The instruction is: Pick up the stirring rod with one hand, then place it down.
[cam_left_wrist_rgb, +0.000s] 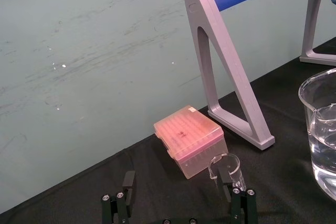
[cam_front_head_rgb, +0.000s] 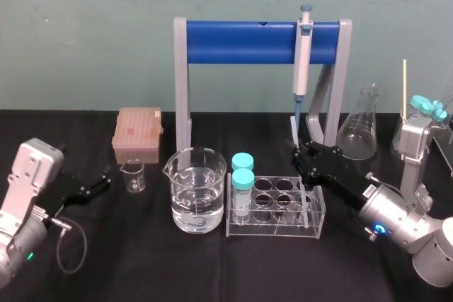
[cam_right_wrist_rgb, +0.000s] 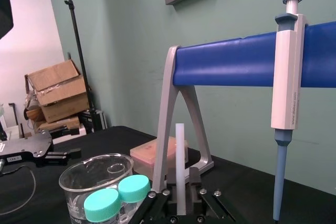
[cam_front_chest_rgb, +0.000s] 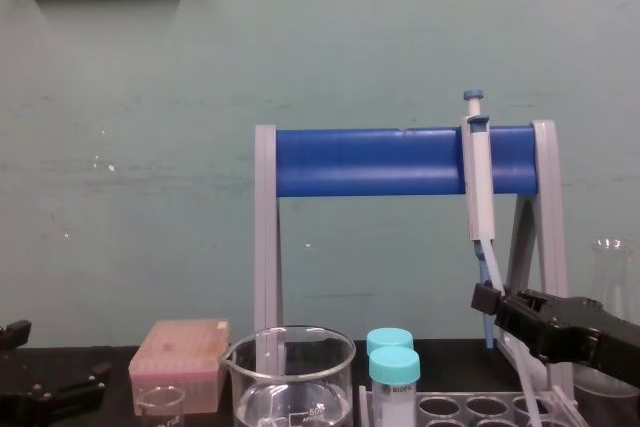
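My right gripper [cam_front_head_rgb: 301, 152] is shut on the stirring rod [cam_front_head_rgb: 292, 131], a thin whitish translucent rod that stands nearly upright between the fingers [cam_right_wrist_rgb: 195, 178]. It hangs over the right end of the clear tube rack [cam_front_head_rgb: 312, 225]. The rod [cam_right_wrist_rgb: 180, 156] rises above the gripper in the right wrist view. In the chest view the rod [cam_front_chest_rgb: 514, 357] slants down below the right gripper [cam_front_chest_rgb: 484, 300] towards the rack. I cannot tell whether its lower end touches anything. My left gripper [cam_front_head_rgb: 101, 183] rests open at the table's left, with nothing between its fingers [cam_left_wrist_rgb: 240, 202].
A large beaker [cam_front_head_rgb: 198, 199] of water stands left of the rack, which holds two teal-capped tubes [cam_front_head_rgb: 243, 175]. A small beaker [cam_front_head_rgb: 132, 176] and a pink tip box [cam_front_head_rgb: 137, 134] lie in front of the left gripper. The pipette [cam_front_head_rgb: 303, 54] hangs on the blue stand [cam_front_head_rgb: 241, 42]; a flask [cam_front_head_rgb: 359, 132] stands behind the right arm.
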Controlling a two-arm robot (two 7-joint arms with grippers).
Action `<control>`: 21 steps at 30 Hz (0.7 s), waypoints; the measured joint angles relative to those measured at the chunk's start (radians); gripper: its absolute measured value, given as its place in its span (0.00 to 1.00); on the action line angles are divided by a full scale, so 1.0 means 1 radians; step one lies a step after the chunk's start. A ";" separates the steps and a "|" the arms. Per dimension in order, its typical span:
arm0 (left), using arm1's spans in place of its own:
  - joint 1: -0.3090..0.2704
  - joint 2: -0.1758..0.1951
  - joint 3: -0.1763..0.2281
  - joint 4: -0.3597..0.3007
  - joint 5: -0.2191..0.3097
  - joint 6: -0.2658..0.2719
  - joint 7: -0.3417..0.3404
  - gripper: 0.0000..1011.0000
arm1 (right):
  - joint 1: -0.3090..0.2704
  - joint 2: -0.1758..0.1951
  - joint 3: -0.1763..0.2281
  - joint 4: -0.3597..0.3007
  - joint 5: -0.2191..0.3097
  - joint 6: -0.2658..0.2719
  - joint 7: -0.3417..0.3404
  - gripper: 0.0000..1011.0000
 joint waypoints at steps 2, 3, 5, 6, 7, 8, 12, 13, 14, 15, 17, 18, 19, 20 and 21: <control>0.000 0.000 0.000 0.000 0.000 0.000 0.000 0.99 | 0.000 0.000 0.000 0.000 0.000 0.000 0.000 0.18; 0.000 0.000 0.000 0.000 0.000 0.000 0.000 0.99 | 0.000 0.000 0.000 0.000 0.000 0.000 0.000 0.21; 0.000 0.000 0.000 0.000 0.000 0.000 0.000 0.99 | 0.000 0.000 0.000 0.000 0.000 0.001 0.000 0.26; 0.000 0.000 0.000 0.000 0.000 0.000 0.000 0.99 | 0.000 0.000 0.000 0.000 0.000 0.001 0.000 0.32; 0.000 0.000 0.000 0.000 0.000 0.000 0.000 0.99 | 0.000 0.000 0.000 0.000 0.000 0.001 0.000 0.34; 0.000 0.000 0.000 0.000 0.000 0.000 0.000 0.99 | 0.000 0.000 0.000 0.000 0.000 0.001 0.000 0.35; 0.000 0.000 0.000 0.000 0.000 0.000 0.000 0.99 | 0.000 0.000 0.000 0.000 0.001 0.001 0.000 0.49; 0.000 0.000 0.000 0.000 0.000 0.000 0.000 0.99 | 0.000 0.000 0.000 0.000 0.001 0.001 0.000 0.54; 0.000 0.000 0.000 0.000 0.000 0.000 0.000 0.99 | 0.000 0.000 0.000 0.000 0.001 0.001 0.000 0.55; 0.000 0.000 0.000 0.000 0.000 0.000 0.000 0.99 | 0.000 0.000 0.000 0.000 0.001 0.001 0.001 0.60; 0.000 0.000 0.000 0.000 0.000 0.000 0.000 0.99 | 0.000 0.000 0.000 0.000 0.001 0.001 0.001 0.66; 0.000 0.000 0.000 0.000 0.000 0.000 0.000 0.99 | 0.000 0.000 0.000 0.000 0.001 0.001 0.001 0.68; 0.000 0.000 0.000 0.000 0.000 0.000 0.000 0.99 | 0.000 0.000 0.000 0.000 0.001 0.001 0.001 0.72; 0.000 0.000 0.000 0.000 0.000 0.000 0.000 0.99 | 0.000 0.000 0.000 0.000 0.001 0.001 0.001 0.75; 0.000 0.000 0.000 0.000 0.000 0.000 0.000 0.99 | 0.000 0.000 0.000 0.000 0.001 0.001 0.001 0.77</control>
